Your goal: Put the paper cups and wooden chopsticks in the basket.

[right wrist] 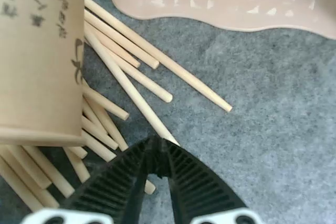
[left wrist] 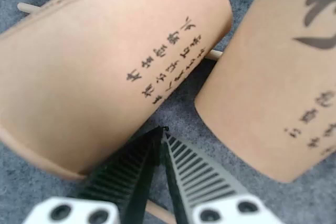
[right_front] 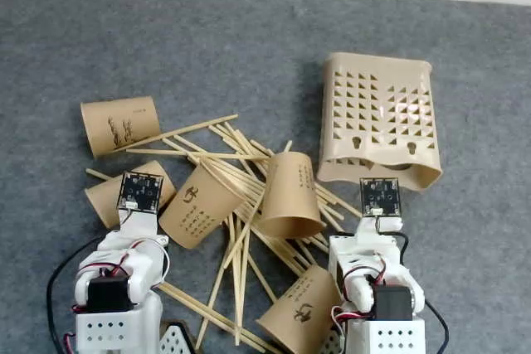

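While my left gripper (left wrist: pixel 161 132) hangs shut, empty, beside a tipped cup (left wrist: pixel 105 72) and my right gripper (right wrist: pixel 157 145), shut too, over chopsticks (right wrist: pixel 134 93) near the basket (right wrist: pixel 210 14), I'd open left wide (cups roll!) and pinch that rim.

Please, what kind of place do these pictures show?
Probably a robot practice bench, not a kitchen: a left arm and a right arm stand on a grey felt-like mat, with paper cups and wooden chopsticks strewn beside a plastic basket.

Dark printed characters on paper cups (left wrist: pixel 105 77) (none legible).
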Robot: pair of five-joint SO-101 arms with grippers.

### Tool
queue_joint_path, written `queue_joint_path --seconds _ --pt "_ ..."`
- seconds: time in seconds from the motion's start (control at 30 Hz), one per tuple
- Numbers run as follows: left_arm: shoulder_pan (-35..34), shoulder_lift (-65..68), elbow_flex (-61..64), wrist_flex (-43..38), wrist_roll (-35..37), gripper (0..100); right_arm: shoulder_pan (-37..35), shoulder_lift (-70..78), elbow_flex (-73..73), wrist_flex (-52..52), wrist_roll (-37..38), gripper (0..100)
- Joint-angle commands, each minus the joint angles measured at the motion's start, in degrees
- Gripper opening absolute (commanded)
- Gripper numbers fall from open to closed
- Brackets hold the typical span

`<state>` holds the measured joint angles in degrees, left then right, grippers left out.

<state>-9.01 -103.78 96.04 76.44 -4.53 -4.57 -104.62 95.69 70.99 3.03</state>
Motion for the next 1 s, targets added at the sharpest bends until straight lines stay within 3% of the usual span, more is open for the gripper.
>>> queue_joint_path --seconds 0.0,0.37,0.53,0.77,0.97 --pt "-0.6 -0.3 1.1 0.4 0.3 1 -0.7 -0.7 6.9 0.3 -0.2 0.6" --pt "-0.6 -0.3 1.1 0.4 0.3 1 2.5 -0.7 6.5 1.0 0.0 0.6" --pt "-0.6 -0.3 1.1 0.4 0.3 1 10.3 -0.7 -7.2 0.6 10.8 0.6" --pt "-0.6 -0.3 1.1 0.4 0.3 1 10.9 -0.7 -20.6 1.1 13.9 0.9" --pt "-0.6 -0.3 1.1 0.4 0.3 1 11.1 -0.6 -27.3 1.1 21.1 0.9"
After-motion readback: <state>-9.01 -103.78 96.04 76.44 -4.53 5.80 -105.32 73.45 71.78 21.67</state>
